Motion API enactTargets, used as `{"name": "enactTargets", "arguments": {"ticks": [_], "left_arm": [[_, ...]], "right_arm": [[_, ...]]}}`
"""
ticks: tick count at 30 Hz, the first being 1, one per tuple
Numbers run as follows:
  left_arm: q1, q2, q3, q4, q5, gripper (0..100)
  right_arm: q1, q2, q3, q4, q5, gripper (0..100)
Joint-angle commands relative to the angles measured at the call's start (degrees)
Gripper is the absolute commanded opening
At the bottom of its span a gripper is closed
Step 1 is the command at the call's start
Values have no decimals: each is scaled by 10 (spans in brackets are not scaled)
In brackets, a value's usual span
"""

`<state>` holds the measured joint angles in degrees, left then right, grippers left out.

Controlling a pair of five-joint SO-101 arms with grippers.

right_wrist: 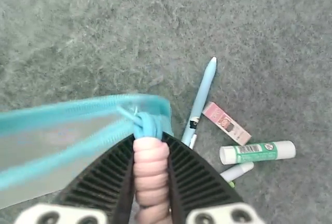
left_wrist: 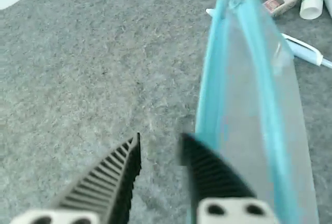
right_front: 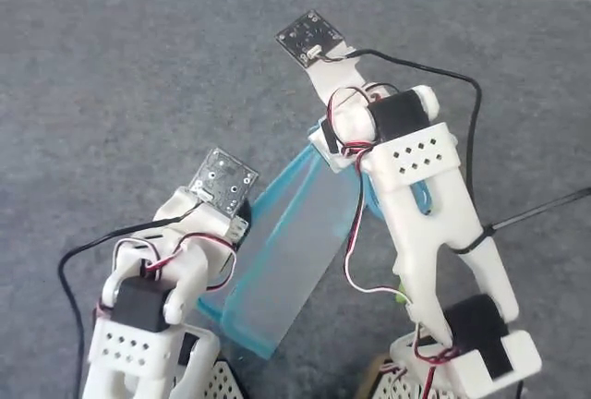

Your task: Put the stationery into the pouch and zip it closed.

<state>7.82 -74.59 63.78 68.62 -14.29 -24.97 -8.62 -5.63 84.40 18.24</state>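
Your right claw [right_wrist: 150, 149] was clamped shut on a pink coil [right_wrist: 151, 180], which was tied to the blue loop [right_wrist: 147, 124] at the zip end of the pouch [right_front: 295, 251]. From above, the pouch ran as a long clear strip with blue borders between your 2 arms. One end was up at the right claw and the other lay down by the base of the left arm. Your left claw [left_wrist: 160, 141] was open, with nothing between its 2 ridged fingers [left_wrist: 116, 177]. One finger stood just beside the pouch's blue edge, but you could not tell from the pictures whether it touched. The other finger hung over bare grey felt [right_front: 111, 94], which stretched wide on the side away from the pouch and gave that arm plenty of room. The stationery lay outside the pouch on the felt, past its zip end and well below the right claw. A light blue pen [right_wrist: 199, 99] was nearest the pouch's corner. Just beside it was a pink eraser [right_wrist: 226, 124], then a green and white glue stick [right_wrist: 258, 152]. A small white stick [right_wrist: 237, 172] lay just beside the glue stick. The 4 pieces sat tight together, with the right claw well above them.
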Motion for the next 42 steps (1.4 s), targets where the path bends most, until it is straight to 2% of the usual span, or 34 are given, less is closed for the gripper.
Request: {"name": "enactTargets", "arguments": {"ticks": [1, 5, 11, 13, 20, 35, 42], "left_arm": [[0, -7, -69, 35, -7, 274], [2, -6, -113, 62, -7, 254], [3, -6, -95, 65, -6, 253], [11, -6, -106, 68, -4, 252], [115, -5, -153, 133, 6, 250], [107, -5, -73, 79, -4, 250], [101, -5, -43, 68, -7, 249]], "right_arm": [[25, -92, 36, -18, 14, 6], [30, -187, 165, -81, 16, 6], [29, -291, 285, -126, 17, 6], [29, -296, 290, -125, 16, 6], [30, -303, 292, -108, 13, 6], [31, -307, 295, -72, 11, 6], [30, -398, 353, -78, 12, 6]]}}
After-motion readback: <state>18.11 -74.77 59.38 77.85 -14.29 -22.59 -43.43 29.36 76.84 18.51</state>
